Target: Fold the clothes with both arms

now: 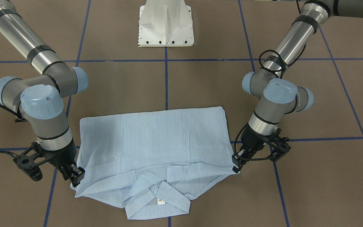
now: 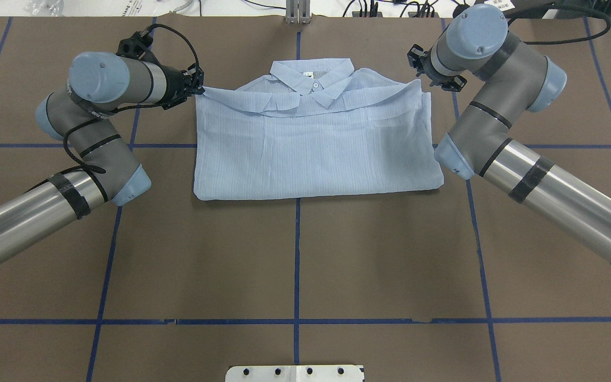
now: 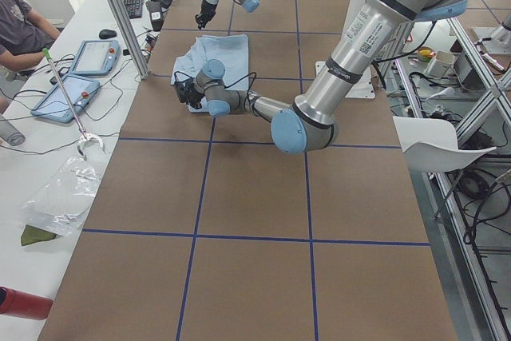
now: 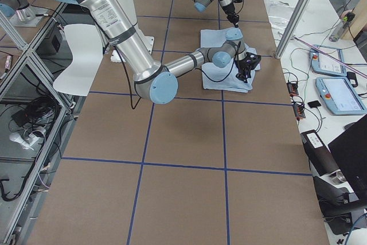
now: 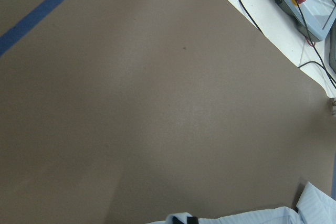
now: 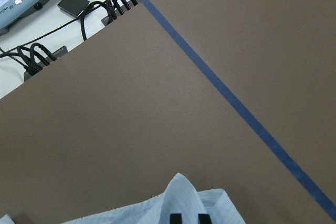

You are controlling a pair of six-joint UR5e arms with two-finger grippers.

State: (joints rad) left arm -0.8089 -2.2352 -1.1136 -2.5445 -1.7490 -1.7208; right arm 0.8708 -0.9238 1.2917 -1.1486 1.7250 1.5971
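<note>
Garment and grippers on the work surface. Thin light-blue finely striped shirt (image 1: pixel 153 142) lies flat on the brown table (image 1: pixel 200 88), astride a blue tape line (image 1: pixel 166 78) and well apart from the white pedestal base (image 1: pixel 165 25). It is folded into a wide rectangle, with one layer doubled over toward the shoulders. The collar (image 1: pixel 173 198), a pale button (image 1: pixel 155 191) and a small white neck label (image 1: pixel 161 202) lie at the edge away from the robot.

Silver-grey left arm (image 1: pixel 279 94) reaches down to the shoulder corner on its own side. There the black two-finger left gripper (image 1: pixel 236 164) has its fingers drawn together on the corner of the cloth. The left wrist view shows only a sliver of fingertip against the fabric.

Silver-grey right arm (image 1: pixel 39 94) mirrors this at the opposite corner, where the right gripper (image 1: pixel 76 177) hovers open just above the shirt edge. The right wrist view shows two black fingertips (image 6: pixel 176 217) separated by a narrow gap, with fabric bunched up beneath them. The gripped corner sits low; whether it touches the table or hangs just above it cannot be told.

In the side views a bench beside the table carries grey-blue control tablets (image 3: pixel 94 57), and a seated person (image 3: pixel 20 17) appears at the picture's edge.
</note>
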